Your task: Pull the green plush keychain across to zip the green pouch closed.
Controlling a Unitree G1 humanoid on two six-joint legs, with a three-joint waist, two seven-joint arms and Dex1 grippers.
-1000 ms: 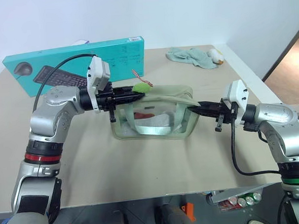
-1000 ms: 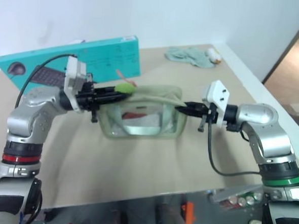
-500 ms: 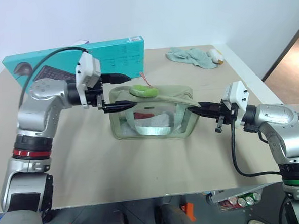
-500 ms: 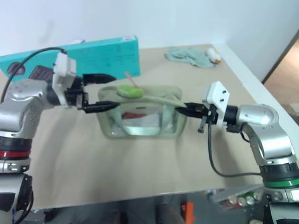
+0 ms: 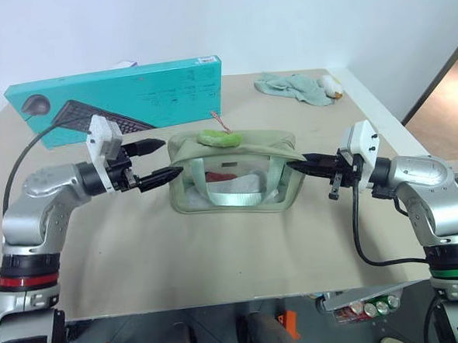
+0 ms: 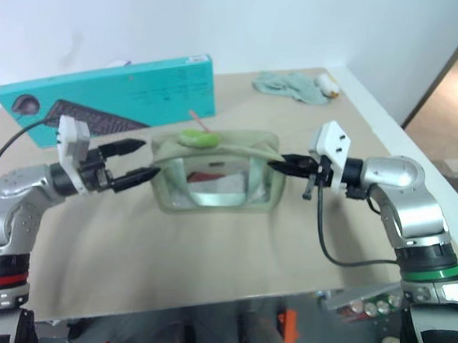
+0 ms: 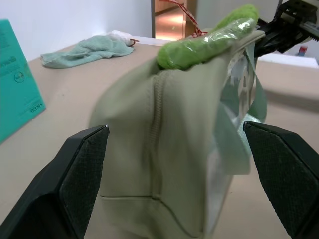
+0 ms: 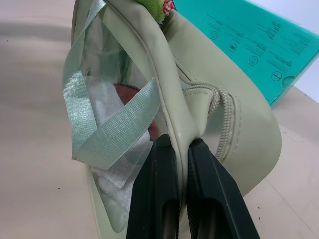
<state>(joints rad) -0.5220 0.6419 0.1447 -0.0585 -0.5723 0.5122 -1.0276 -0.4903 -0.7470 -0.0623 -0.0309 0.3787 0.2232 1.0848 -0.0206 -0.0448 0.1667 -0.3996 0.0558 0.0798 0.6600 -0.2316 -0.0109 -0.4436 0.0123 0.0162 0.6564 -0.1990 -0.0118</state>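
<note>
The green pouch (image 5: pixel 237 173) stands upright near the middle of the desk (image 5: pixel 219 258), its top panel drawn over and the zip still open at the right end, its rows of teeth parted. The green plush keychain (image 5: pixel 220 138) lies on top of the pouch, toward the robot's left end, with its red-and-white string trailing behind it. The left gripper (image 5: pixel 160 160) hangs just beside the pouch's left end, jaws spread wide and holding nothing; in the left wrist view the keychain sits ahead between the two open fingers (image 7: pixel 75 174), apart from both. The right gripper (image 5: pixel 308 163) has its jaws pinched tight on the seam tab at the pouch's right end, seen plainly in the right wrist view. A teal keyboard box (image 5: pixel 123 100) stands behind, and a pale teal cloth (image 5: pixel 295 86) lies well apart at the far right. Judgement: the pull is not complete, and the step in hand is bringing the left gripper to grip the pouch's left end. To do it well, the right grip should hold until the left jaws have a firm hold of the pouch's left end, and both should avoid lifting the pouch.
</note>
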